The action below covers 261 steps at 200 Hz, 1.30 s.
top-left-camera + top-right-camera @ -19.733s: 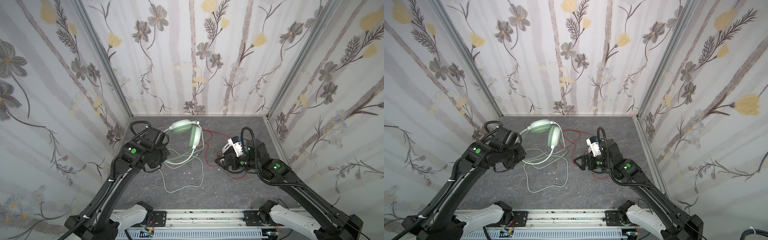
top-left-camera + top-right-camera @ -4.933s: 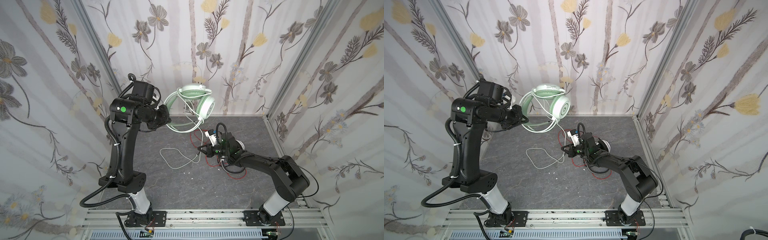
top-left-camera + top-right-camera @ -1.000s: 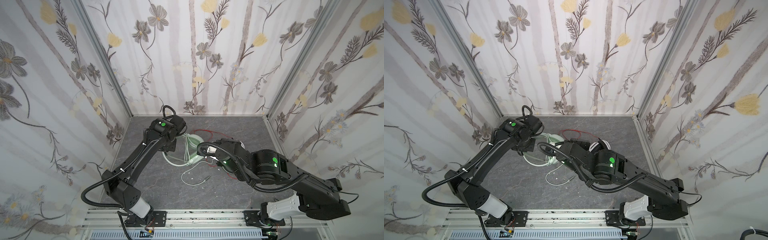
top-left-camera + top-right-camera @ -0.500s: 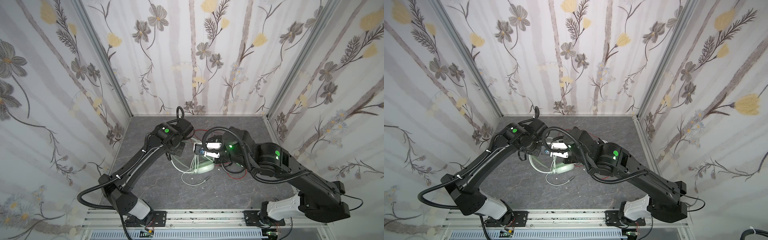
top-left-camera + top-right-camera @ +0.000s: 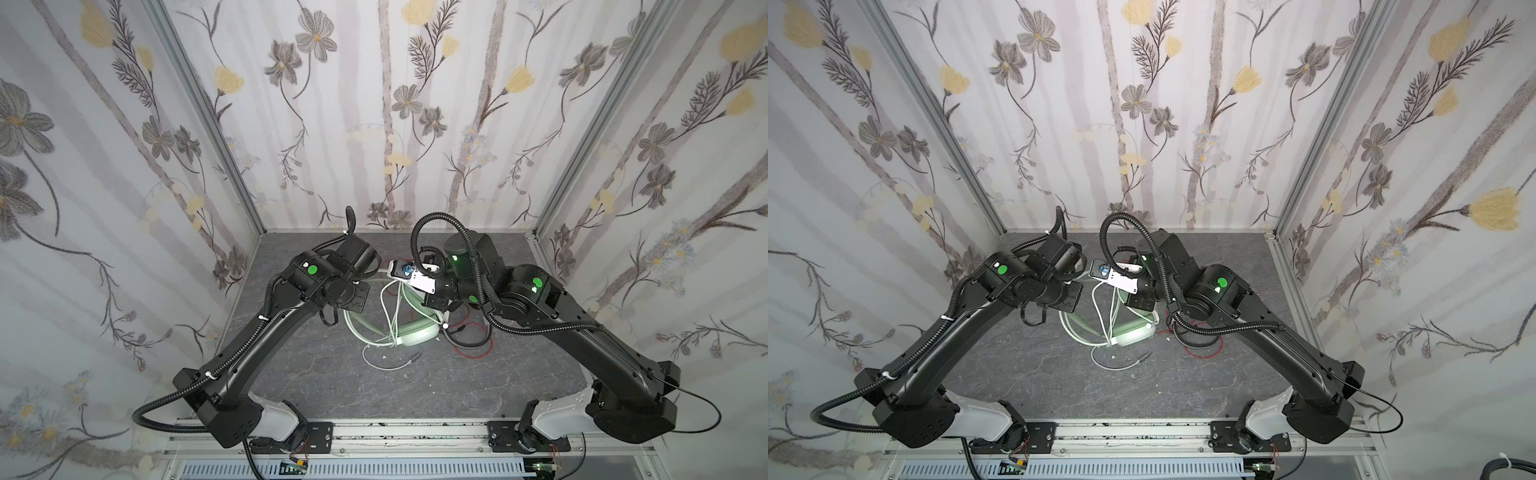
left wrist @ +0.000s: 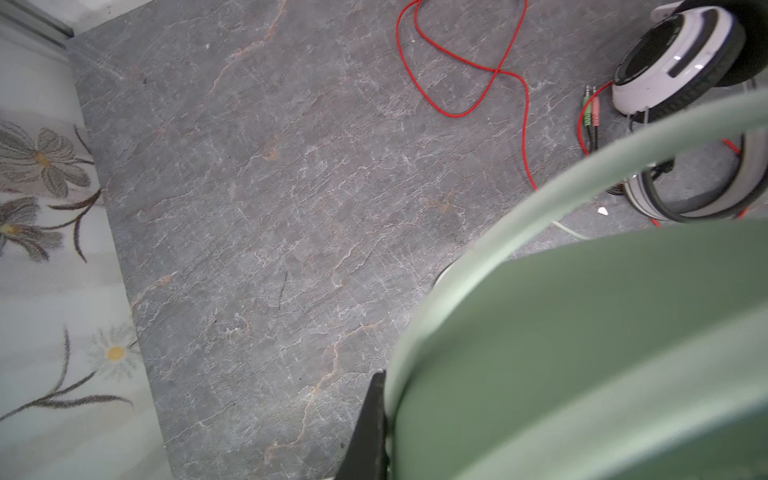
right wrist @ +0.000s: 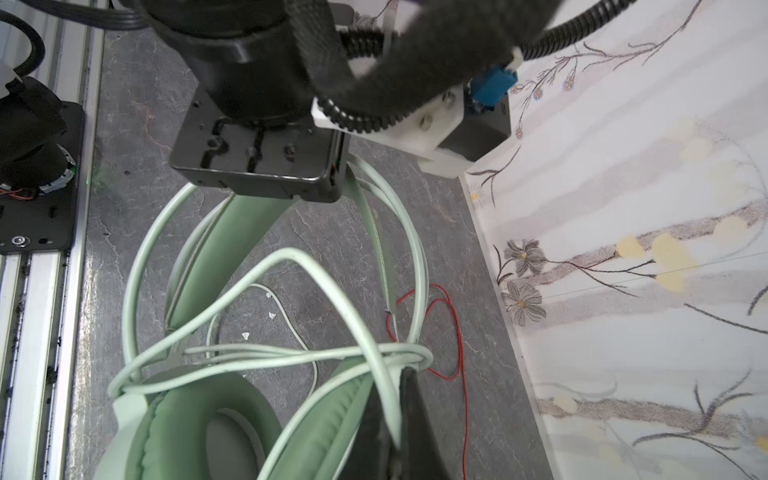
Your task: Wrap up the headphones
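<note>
Seemingly left gripper (image 6: 382, 415) grips the mint headset (image 5: 417, 336) by its band; right gripper (image 7: 397, 401) pinches the green cable (image 7: 286, 252).

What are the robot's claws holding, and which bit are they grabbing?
The left claw grips the mint green headset by its headband. The right claw pinches the green cable beside the wrapped bundle.

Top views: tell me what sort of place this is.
Probably a robot test booth, not a room: floral panels box in a grey slab table, with arms bolted to an aluminium rail.
</note>
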Each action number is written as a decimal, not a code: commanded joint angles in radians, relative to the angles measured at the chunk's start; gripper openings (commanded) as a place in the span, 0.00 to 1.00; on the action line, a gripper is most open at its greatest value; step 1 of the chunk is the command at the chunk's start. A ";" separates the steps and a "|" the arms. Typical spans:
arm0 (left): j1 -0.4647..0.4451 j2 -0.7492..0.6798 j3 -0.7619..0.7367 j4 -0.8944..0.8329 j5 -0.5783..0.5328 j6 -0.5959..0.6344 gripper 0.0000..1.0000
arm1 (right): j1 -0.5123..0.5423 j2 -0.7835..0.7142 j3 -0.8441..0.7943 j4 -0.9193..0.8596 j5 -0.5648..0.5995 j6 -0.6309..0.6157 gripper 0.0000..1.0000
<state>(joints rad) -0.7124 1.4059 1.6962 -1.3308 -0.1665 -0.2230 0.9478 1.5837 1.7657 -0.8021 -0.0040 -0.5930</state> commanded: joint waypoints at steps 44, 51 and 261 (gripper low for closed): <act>-0.024 -0.125 -0.062 0.039 0.163 0.060 0.00 | -0.136 0.006 -0.006 0.115 -0.124 0.082 0.00; -0.024 -0.139 -0.065 0.042 0.170 0.060 0.00 | -0.153 0.006 -0.013 0.123 -0.145 0.091 0.01; 0.221 0.047 0.526 -0.139 0.206 -0.187 0.00 | -0.436 -0.230 -1.064 1.135 -0.766 1.061 0.44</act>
<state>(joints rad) -0.4950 1.4292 2.1719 -1.4525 0.0406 -0.3641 0.4725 1.3182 0.7166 0.1307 -0.8253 0.3660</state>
